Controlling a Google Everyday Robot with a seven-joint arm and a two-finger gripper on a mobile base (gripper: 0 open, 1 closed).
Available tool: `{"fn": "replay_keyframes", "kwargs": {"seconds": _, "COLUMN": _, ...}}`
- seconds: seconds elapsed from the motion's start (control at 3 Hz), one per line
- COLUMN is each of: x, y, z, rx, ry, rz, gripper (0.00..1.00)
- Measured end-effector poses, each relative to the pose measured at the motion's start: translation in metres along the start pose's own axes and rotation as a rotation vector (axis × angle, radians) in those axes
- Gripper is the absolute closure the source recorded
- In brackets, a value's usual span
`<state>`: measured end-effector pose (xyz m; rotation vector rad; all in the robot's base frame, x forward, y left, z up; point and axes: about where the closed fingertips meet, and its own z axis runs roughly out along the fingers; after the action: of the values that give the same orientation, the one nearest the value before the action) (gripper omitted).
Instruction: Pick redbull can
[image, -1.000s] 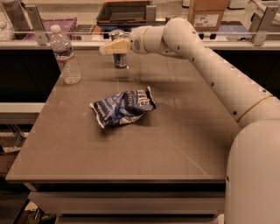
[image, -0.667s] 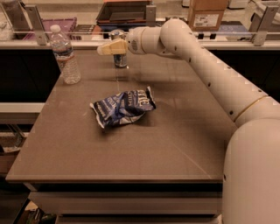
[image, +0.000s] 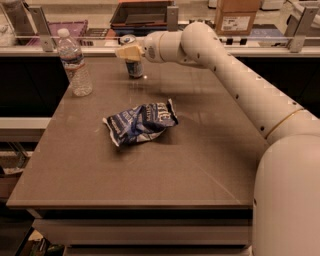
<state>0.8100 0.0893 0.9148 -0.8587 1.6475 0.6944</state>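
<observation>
The redbull can (image: 133, 68) stands upright on the brown table (image: 200, 150) near its far edge, its silver top just showing. My gripper (image: 128, 51) reaches in from the right on the white arm (image: 235, 75) and sits at the can's upper part, covering its middle. The can's blue and silver lower half shows below the gripper and rests on the table.
A clear water bottle (image: 74, 64) with a white cap stands at the far left of the table. A crumpled blue and white snack bag (image: 141, 123) lies in the middle. A rail, trays and a cardboard box (image: 237, 15) lie behind the far edge.
The gripper has edged slightly left at the can's top. The can has shifted slightly left; the bottle and bag stay where they were.
</observation>
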Motion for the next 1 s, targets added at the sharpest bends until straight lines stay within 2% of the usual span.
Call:
{"fn": "replay_keyframes", "kwargs": {"seconds": 0.67, "x": 0.0013, "y": 0.0040, "z": 0.0048, "rx": -0.008, "ry": 0.002, "rz": 0.001, "gripper": 0.87}}
{"fn": "replay_keyframes", "kwargs": {"seconds": 1.0, "x": 0.0020, "y": 0.0059, "z": 0.0070, "rx": -0.012, "ry": 0.003, "rz": 0.001, "gripper": 1.00}}
